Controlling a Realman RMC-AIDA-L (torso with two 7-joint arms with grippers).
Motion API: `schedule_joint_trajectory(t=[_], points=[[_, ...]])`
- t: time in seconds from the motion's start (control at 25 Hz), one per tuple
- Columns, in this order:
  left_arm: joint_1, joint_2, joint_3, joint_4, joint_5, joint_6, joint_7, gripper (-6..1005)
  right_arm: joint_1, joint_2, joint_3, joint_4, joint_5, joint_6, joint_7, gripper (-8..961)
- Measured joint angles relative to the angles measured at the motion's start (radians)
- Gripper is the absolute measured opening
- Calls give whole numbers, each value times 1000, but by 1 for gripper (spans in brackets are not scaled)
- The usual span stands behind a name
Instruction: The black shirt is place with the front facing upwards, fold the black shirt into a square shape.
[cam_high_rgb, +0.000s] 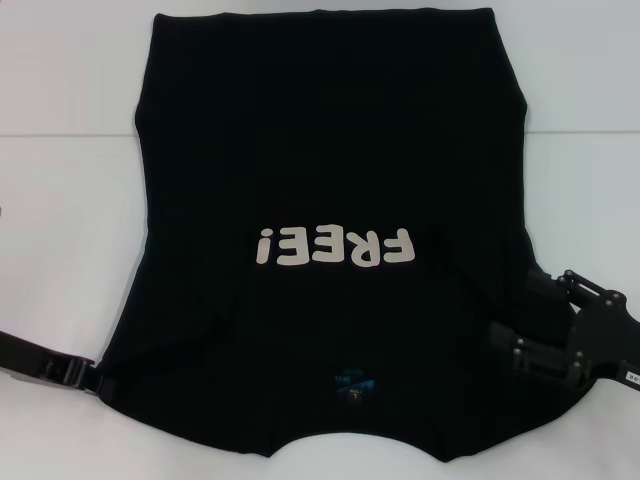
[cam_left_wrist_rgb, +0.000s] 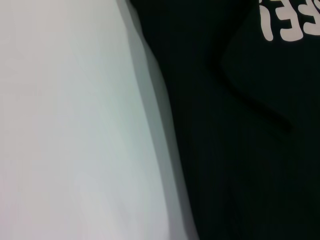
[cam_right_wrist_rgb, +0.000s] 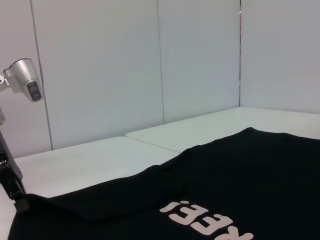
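Surface: white table (cam_high_rgb: 60, 200), black shirt (cam_high_rgb: 330, 150) flat.
Right gripper (cam_high_rgb: 545, 330): at sleeve; open, not gripping.
Left gripper (cam_high_rgb: 95, 378): at sleeve; grip unclear to you.
Risk: uneven pulls skew your fold.

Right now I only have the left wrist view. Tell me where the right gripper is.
Observer: The right gripper sits at the shirt's right edge, near the collar end.
Operator: Give me the left gripper too.
Observer: The left gripper is at the opposite edge, also near the collar end.
Operator: Say which end faces the robot.
Observer: The collar end, with its blue label; the hem lies farthest away.
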Motion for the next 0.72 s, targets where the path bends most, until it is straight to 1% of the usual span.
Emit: schedule_joint_trajectory(t=[0.16,0.4,0.6,0.72], points=[[-4,0,-5,0,-4,3,4,63,3,1,0,0,0,0,0,918],[-5,0,-8,1,-13,2,12,19,4,1,0,1,2,2,2,917],[-5,7,-45,4,-33,17,28,20,10,1,22,1,2,7,20,917],[-8,8,-59,8,-41,30,35,21,19,-3,33,-7,1,25,74,916]])
